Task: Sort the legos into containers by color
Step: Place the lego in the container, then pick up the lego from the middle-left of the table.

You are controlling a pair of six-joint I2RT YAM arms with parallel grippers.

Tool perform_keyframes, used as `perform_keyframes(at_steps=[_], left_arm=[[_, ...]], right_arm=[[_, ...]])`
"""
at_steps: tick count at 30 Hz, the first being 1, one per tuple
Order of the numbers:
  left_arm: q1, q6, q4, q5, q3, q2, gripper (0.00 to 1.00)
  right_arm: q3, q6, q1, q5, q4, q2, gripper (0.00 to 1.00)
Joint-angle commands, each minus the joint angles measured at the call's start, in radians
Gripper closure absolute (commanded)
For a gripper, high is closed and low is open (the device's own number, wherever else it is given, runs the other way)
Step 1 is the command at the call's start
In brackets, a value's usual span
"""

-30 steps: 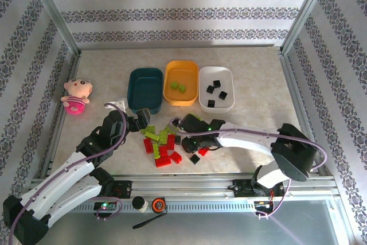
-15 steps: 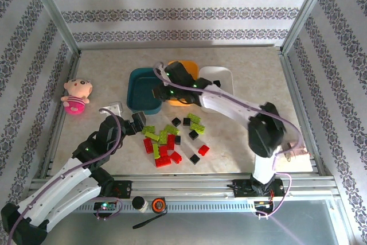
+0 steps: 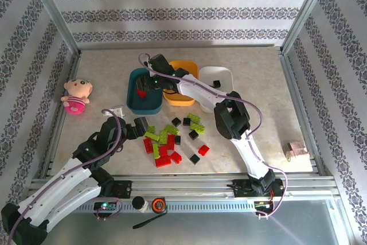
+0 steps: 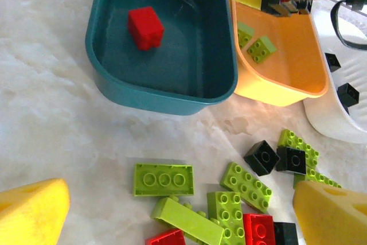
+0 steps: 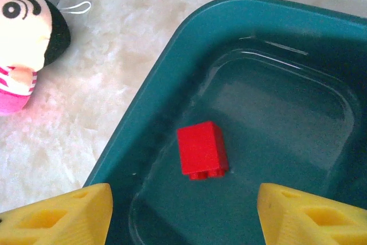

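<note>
A small red brick [image 5: 202, 148] lies on its side in the dark teal tray [image 5: 143, 113], and my right gripper [image 5: 183, 216] hangs open just above it, holding nothing. From above, that gripper [image 3: 148, 86] hovers over the teal tray [image 3: 133, 102], beside the orange-yellow tray [image 3: 180, 100] holding lime bricks [image 4: 261, 49] and the white tray [image 3: 229, 106] holding black bricks [image 4: 348, 94]. My left gripper [image 4: 180, 216] is open over the left edge of the loose pile [image 3: 172, 142] of red, lime and black legos. A lime brick [image 4: 164, 179] lies upside down just ahead of it.
A pink doll toy [image 3: 77, 96] lies at the left of the table. A small white piece [image 3: 117, 107] sits left of the teal tray, and a small pinkish item [image 3: 296, 148] at the right edge. Metal frame rails bound the table.
My right arm swung from the pile up to the teal tray and let go of a red brick, which now lies inside. My left gripper drew back slightly.
</note>
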State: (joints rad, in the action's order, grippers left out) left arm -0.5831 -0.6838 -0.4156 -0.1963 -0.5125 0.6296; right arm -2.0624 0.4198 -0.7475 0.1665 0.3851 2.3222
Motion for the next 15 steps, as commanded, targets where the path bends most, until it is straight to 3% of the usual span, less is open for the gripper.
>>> perform_keyframes(at_steps=[1,6,15], left_arm=[[-0.001,-0.007,-0.047,0.05,-0.006,0.018,0.0],[-0.001,0.001,-0.056,0.131,-0.027,0.075,0.0],[-0.022,0.008,-0.105,0.366,-0.019,0.255,0.2]], right_arm=[[0.067,0.02,0.013,-0.027,-0.038,-0.108,0.31],[0.339,0.029,0.022,-0.029,-0.133,-0.296,0.28],[0.776,0.025,0.03,-0.059,-0.185,-0.579,0.28]])
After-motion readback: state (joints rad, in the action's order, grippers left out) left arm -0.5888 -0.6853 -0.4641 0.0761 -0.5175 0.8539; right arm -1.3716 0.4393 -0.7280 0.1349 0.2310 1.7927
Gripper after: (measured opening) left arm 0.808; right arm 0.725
